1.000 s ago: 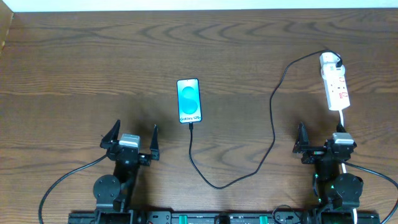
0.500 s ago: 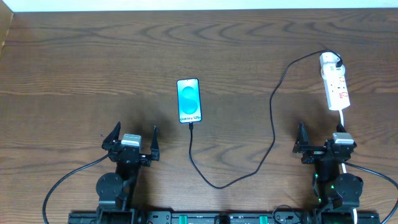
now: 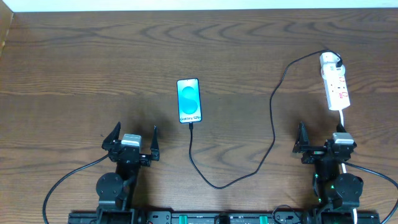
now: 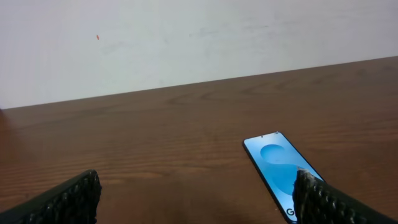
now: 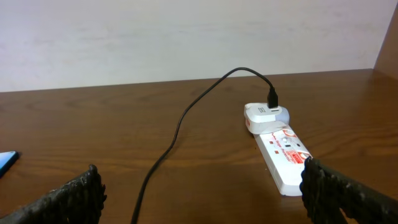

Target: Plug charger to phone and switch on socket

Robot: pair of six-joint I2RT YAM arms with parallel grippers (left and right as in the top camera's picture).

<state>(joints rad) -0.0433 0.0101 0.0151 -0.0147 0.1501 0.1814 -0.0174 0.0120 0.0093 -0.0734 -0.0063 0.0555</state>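
**Both end effectors open and empty at the near edge of the bench**

The left end effector [image 3: 135, 130] has its fingers spread wide and grips nothing. Its wrist view shows the phone lying on the wood between the two pads [image 4: 65, 199]. The right end effector [image 3: 321, 133] is parted just as far and is also empty.

The phone [image 3: 189, 100] lies flat, screen up and lit blue, ahead of the left end effector and a little to its right, near the middle of the bench [image 3: 93, 62].

The charger [image 3: 273, 124] meets the phone's near short edge. It loops toward the robot, then runs up the right side to the white adapter [image 3: 328, 60] at the far end of the socket [image 3: 334, 87]. Whether the tip is fully seated cannot be told.

The socket lies ahead of the right end effector, and its white cord [image 3: 343, 117] trails back beside that arm. Its switch position is too small to read.
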